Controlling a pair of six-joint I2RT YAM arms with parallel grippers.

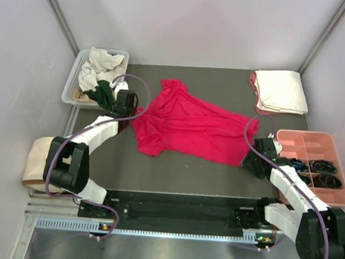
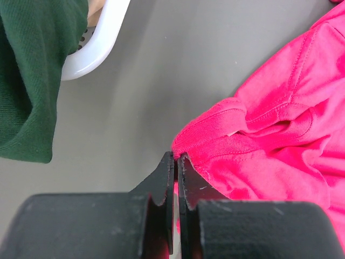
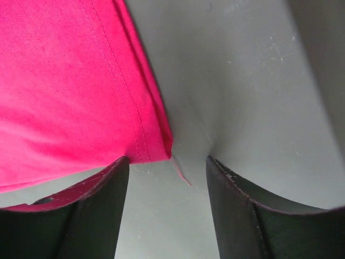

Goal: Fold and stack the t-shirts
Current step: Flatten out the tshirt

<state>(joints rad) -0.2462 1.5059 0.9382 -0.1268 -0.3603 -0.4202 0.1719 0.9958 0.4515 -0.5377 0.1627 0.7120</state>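
At the centre of the grey table (image 1: pixel 158 170) we see the crimson t-shirt (image 1: pixel 191 122), rumpled and only partly spread. At its 9 o'clock edge the left gripper (image 2: pixel 176 157) has its jaws pressed together on a seamed fold of the red cloth. At the shirt's 4 o'clock corner the right gripper (image 3: pixel 167 162) stands with jaws apart, the hem corner between them. At 10 o'clock a white basket (image 1: pixel 71 84) holds more shirts, with a dark green t-shirt (image 1: pixel 104 92) draped over its rim. At 2 o'clock a folded cream-white t-shirt (image 1: pixel 282 90) lies on a salmon-pink t-shirt (image 1: pixel 254 83).
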